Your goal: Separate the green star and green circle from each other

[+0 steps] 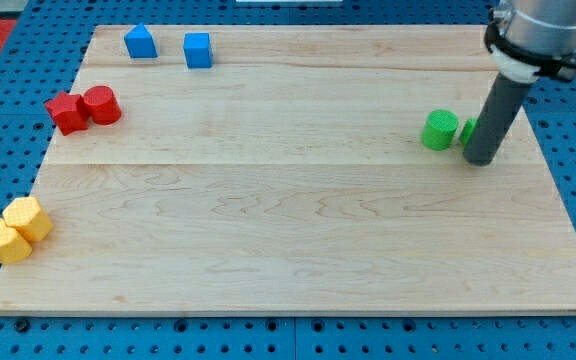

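Observation:
The green circle (440, 130) sits on the wooden board at the view's right. Just to its right a sliver of the green star (467, 131) shows; the rest is hidden behind my rod. The two green blocks stand a small gap apart. My tip (482, 160) rests on the board directly in front of the green star, just right of the green circle.
A blue triangular block (140, 42) and a blue cube (198, 49) are at the view's top left. A red star (66, 112) and a red circle (101, 104) touch at the left. Two yellow blocks (15, 232) sit at the bottom left edge. The board's right edge (558, 190) is close to my tip.

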